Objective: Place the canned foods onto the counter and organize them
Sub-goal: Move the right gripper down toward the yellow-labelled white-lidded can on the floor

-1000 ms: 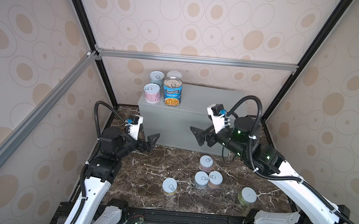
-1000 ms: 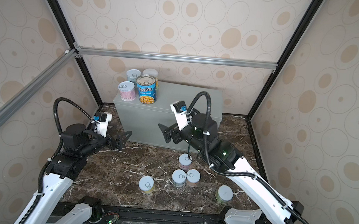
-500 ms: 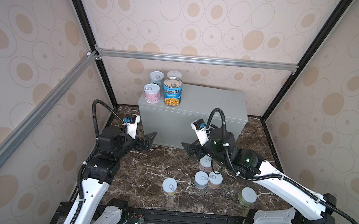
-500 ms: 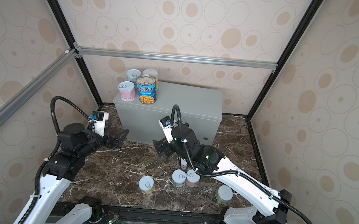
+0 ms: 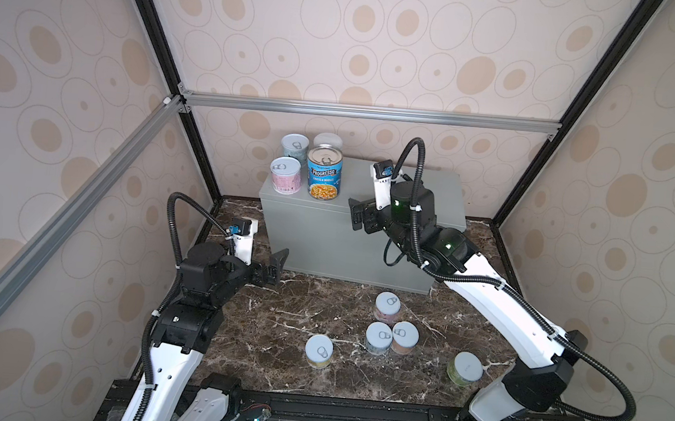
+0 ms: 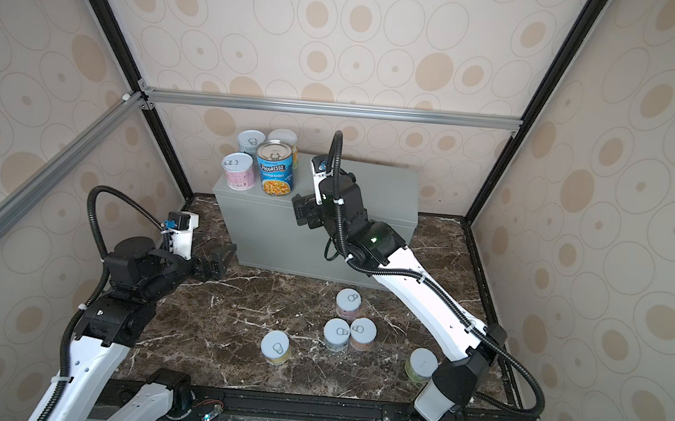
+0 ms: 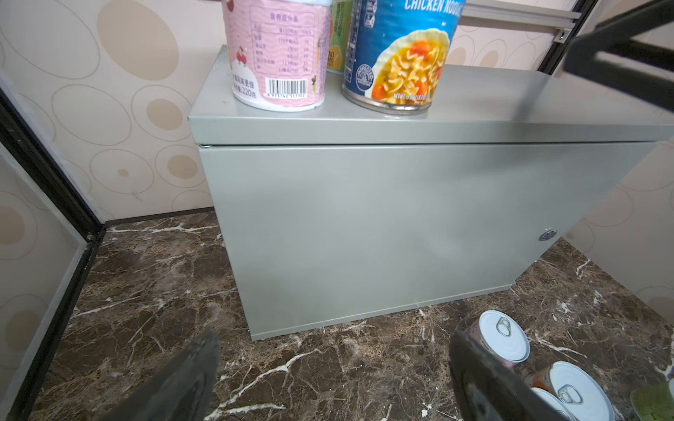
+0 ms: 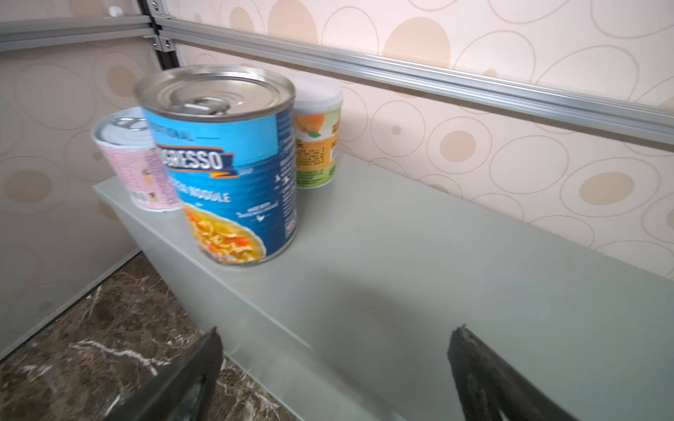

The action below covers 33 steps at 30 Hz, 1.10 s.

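Nearest me, five short cans stood on the dark marble [image 5: 275, 331] in front of the counter [image 5: 325, 239]: a yellow-labelled can [image 5: 318, 350], a green-labelled can [image 5: 465, 368], and a cluster of three cans [image 5: 379, 337] closer to its front. The left gripper [image 5: 276, 266] hung by the counter's lower left front corner, jaws spread, holding nothing. The right gripper [image 5: 356, 220] hovered at the counter's top front edge, likewise spread and empty, just right of the Progresso can [image 5: 323, 173]. That can stood on the counter's left end beside a pink can [image 5: 285, 175], with two more short cans [image 5: 294, 146] behind them
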### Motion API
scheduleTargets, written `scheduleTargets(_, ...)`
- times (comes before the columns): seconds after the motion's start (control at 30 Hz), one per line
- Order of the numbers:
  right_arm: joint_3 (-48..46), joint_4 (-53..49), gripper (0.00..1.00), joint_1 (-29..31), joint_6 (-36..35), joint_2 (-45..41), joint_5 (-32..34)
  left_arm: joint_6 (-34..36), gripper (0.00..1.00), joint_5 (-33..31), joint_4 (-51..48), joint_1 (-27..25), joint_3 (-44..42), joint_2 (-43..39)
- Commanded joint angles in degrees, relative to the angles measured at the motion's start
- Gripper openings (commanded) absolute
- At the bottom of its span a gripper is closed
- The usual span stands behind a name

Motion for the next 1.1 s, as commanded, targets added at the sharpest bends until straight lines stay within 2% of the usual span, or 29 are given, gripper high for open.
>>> scheduleTargets(0.0,4.46,-0.26,1.00,-0.90,0.34,3.60,1.97,1.07,0.98,0.39,0.33,-0.35,0.12,-1.02)
scheduleTargets(0.1,6.43,1.56,1.00,-1.02,-1.22,6.72,2.76,0.73,0.98,1.11,0.80,-1.19,-0.15,-1.40)
scheduleTargets(0.3,10.43,1.01,1.00,-1.78,-0.19,11.47,3.87,2.06,0.98,-1.77,-0.21,-4.00,-0.05,-2.57)
scheduleTargets(0.6,11.32,1.46,1.00,-4.65,0.06,13.82,-0.15,2.69,0.98,-2.85,-0.35,-5.21,-0.41,-3.83)
scheduleTargets(0.7,10.18,2.32,1.00,-5.78,-0.01,13.29,-2.83,2.77,0.98,-3.01,-0.16,-5.48,-0.37,-3.68)
scheduleTargets(0.87,6.42,6.36,1.00,-8.43,-2.20,11.79,-11.40,2.94,0.98,-3.08,-0.22,-5.87,0.12,-3.20)
scheduleTargets(1.07,7.79,4.66,1.00,-11.41,-2.15,12.61,-18.31,3.03,0.98,-3.10,-0.50,-5.88,0.56,-2.89)
